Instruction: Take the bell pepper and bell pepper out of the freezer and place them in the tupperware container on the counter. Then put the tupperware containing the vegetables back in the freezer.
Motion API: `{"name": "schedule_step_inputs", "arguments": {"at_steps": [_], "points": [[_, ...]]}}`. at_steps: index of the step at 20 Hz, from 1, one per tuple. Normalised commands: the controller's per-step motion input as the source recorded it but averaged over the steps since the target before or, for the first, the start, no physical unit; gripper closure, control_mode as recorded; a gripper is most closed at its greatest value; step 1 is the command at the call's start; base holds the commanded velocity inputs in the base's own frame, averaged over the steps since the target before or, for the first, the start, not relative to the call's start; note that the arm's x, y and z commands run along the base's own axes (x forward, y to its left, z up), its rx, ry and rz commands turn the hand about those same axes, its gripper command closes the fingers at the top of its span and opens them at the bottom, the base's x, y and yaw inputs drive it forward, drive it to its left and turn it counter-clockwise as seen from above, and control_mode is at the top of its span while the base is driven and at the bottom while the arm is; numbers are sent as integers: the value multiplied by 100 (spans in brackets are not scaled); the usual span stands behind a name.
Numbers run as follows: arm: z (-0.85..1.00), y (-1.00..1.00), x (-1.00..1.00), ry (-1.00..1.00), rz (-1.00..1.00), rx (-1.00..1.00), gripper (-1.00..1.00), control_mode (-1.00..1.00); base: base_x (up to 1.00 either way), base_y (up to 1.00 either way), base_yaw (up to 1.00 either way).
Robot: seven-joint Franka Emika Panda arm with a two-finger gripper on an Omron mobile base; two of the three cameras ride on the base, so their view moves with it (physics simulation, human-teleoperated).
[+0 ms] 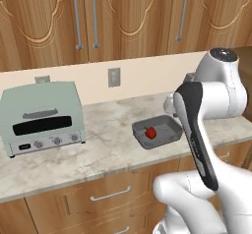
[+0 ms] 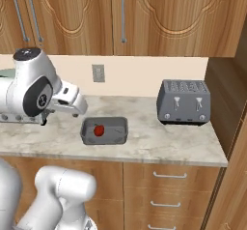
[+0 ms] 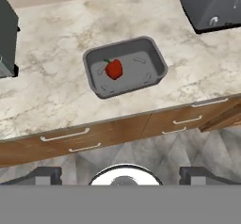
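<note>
One bell pepper [image 3: 113,69] sits in the tupperware container [image 3: 155,58] near the counter's [image 1: 98,154] front edge; my gripper [image 3: 121,175] is open and empty, so I judge I must fetch the second pepper from the freezer.

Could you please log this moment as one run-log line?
hand: open, empty, above counter edge | bell pepper: one inside tupperware container | container: on counter | second pepper: not placed

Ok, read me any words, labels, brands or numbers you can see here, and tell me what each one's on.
No readable text anywhere.
Toaster oven: knobs and a small panel, markings too blurred to read.
Toaster: front marks too small to read.
Container, pepper, counter, wall outlet: no lettering.
</note>
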Motion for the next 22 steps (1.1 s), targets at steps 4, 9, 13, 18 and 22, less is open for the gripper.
{"name": "schedule_step_inputs", "arguments": {"at_steps": [4, 9, 13, 18, 22], "points": [[7, -11, -39, 30, -2, 0, -100, -100, 0, 0, 0], [0, -11, -36, 8, -2, 0, -100, -100, 0, 0, 0], [0, 0, 0, 0, 0, 0, -100, 100, -59, 24, 47], [0, 0, 0, 0, 0, 0, -100, 100, -6, 4, 100], [0, 0, 0, 0, 0, 0, -100, 100, -8, 10, 100]]}}
